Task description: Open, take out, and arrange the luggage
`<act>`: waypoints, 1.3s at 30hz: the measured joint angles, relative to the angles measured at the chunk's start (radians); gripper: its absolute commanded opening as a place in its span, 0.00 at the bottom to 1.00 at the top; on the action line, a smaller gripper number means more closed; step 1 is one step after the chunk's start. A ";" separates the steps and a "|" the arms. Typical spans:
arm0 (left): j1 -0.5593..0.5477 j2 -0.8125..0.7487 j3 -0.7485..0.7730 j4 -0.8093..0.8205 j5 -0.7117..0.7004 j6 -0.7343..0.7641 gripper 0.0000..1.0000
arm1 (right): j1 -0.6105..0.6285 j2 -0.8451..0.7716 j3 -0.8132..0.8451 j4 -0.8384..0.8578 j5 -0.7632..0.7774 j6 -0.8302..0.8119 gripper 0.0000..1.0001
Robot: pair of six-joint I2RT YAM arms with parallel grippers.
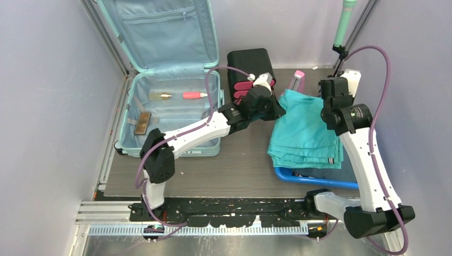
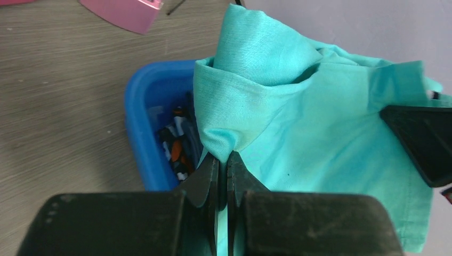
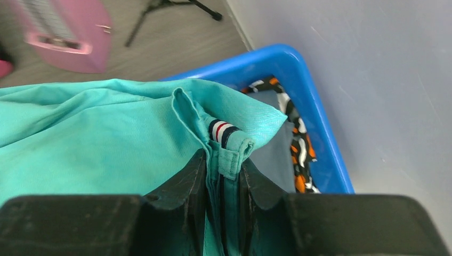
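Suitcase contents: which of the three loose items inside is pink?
The pink bottle, lying right of the pale amber bottle; the third is a flat brown piece.

Faintly shiny teal cloth garment (image 2: pixel 320 133), glossy blue plastic tub (image 2: pixel 143 136), matt wood-grain table (image 2: pixel 64 80).

The mint-green suitcase (image 1: pixel 165 74) lies open at the far left of the table (image 1: pixel 234 165), its lid (image 1: pixel 160 42) standing up, light blue lining and zip pocket (image 1: pixel 157 16) showing.
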 measured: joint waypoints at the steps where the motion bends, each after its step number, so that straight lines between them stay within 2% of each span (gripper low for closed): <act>1: -0.008 0.018 0.010 0.014 -0.004 -0.004 0.00 | -0.037 0.000 -0.025 0.011 -0.008 -0.009 0.00; 7: -0.047 0.136 0.060 0.069 -0.011 -0.040 0.00 | -0.216 -0.001 -0.161 0.075 -0.064 -0.061 0.00; 13: -0.092 0.233 0.117 0.056 -0.041 -0.040 0.00 | -0.317 -0.003 -0.269 0.190 -0.091 -0.161 0.00; 23: -0.117 0.328 0.201 0.055 -0.060 -0.025 0.00 | -0.411 -0.002 -0.361 0.314 -0.128 -0.236 0.00; 32: -0.117 0.378 0.212 0.058 -0.077 -0.022 0.00 | -0.425 0.040 -0.418 0.381 -0.148 -0.246 0.01; 33: -0.117 0.378 0.212 0.059 -0.081 -0.022 0.01 | -0.425 0.040 -0.429 0.394 -0.147 -0.248 0.01; 35: -0.121 0.378 0.204 0.068 -0.092 -0.020 0.11 | -0.426 0.045 -0.449 0.418 -0.145 -0.251 0.04; 37: -0.125 0.378 0.192 0.076 -0.104 -0.018 0.20 | -0.426 0.058 -0.460 0.431 -0.145 -0.251 0.10; 39: -0.127 0.378 0.191 0.075 -0.112 -0.016 0.25 | -0.427 0.070 -0.461 0.436 -0.140 -0.251 0.20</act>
